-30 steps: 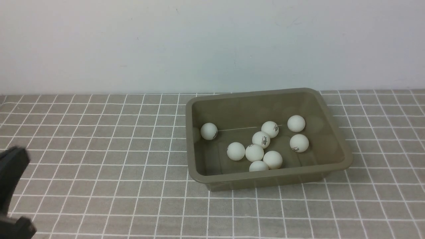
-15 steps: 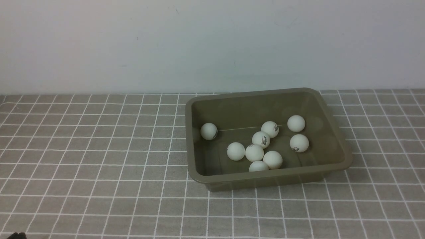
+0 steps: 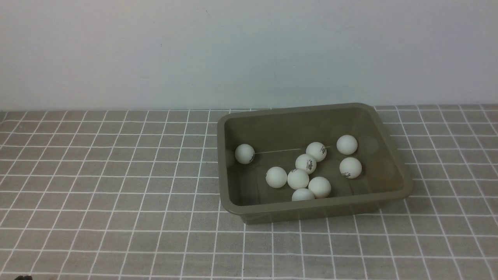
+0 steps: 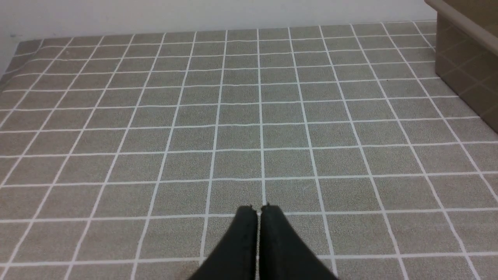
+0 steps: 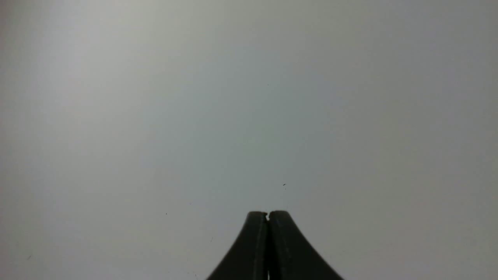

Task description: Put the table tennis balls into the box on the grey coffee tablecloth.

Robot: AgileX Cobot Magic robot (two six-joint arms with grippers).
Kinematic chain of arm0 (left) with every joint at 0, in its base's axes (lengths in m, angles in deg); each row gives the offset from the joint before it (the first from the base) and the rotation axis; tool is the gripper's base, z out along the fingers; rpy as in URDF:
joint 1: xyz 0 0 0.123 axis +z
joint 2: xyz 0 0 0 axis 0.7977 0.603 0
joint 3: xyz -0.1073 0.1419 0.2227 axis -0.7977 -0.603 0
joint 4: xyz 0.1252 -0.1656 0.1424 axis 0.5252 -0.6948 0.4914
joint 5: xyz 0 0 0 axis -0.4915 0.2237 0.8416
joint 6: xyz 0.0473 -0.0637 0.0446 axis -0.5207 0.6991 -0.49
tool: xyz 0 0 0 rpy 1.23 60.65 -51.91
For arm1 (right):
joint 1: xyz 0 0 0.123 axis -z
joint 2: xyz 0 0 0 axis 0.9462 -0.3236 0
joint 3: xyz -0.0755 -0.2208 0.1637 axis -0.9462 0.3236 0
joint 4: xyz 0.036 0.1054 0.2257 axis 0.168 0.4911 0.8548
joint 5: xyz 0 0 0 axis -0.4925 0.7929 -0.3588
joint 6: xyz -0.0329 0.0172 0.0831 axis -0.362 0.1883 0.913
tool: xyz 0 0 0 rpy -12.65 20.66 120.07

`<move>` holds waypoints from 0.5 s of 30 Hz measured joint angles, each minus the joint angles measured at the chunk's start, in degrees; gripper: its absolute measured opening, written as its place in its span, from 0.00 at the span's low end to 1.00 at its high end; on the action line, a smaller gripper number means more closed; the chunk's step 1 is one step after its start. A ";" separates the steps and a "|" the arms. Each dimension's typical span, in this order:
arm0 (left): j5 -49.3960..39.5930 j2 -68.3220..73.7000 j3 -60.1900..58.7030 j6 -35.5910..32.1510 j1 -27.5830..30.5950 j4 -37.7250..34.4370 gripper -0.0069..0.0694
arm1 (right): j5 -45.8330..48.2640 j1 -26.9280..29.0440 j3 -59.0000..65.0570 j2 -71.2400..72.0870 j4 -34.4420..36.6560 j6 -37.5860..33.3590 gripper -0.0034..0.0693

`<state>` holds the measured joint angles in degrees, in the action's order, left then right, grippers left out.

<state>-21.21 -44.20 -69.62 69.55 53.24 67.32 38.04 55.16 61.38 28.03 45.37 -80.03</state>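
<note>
- Counting the table tennis balls (image 3: 298,179) in the front view: nine, all inside the box (image 3: 311,210).
- One box, olive-green, no lid, sitting upright from centre to right of centre in the frame, slightly skewed to the grid lines.
- One grey coffee tablecloth (image 3: 116,194), white grid, spread across the lower part of the frame and under the box.
- Ball layout: one alone near the box's left wall; six in a loose cluster around the box's middle and near side; two more toward its right end.
- The lowest ball of the cluster is partly hidden by the near rim; dark print readable as marks on several, wording too small for me.
- Left hand (image 4: 259,209): fingers together, nothing between them, over the cloth in its wrist view.
- Right hand (image 5: 268,214): fingers together too, nothing held, pale wall (image 5: 233,116) behind it.
- Two hands counted, both narrow and unloaded; neither is at the box.
- Progress, my call: every ball I can count is in, box is on the cloth, so I'd label this finished.
- Left to do: no placing that I can see; I'd just keep both arms away from the rim.
</note>
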 joint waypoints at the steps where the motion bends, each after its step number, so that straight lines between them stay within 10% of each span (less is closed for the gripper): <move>1: 0.00 0.00 0.05 0.00 0.00 0.00 0.08 | 0.00 0.00 0.00 0.00 0.00 0.00 0.03; 15: -0.13 0.00 0.05 0.04 0.00 -0.04 0.08 | 7.30 0.40 2.48 0.00 -4.22 -1.72 0.03</move>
<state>-21.33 -44.20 -69.56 69.59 53.24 67.29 45.33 55.56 63.86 28.03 41.15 -81.75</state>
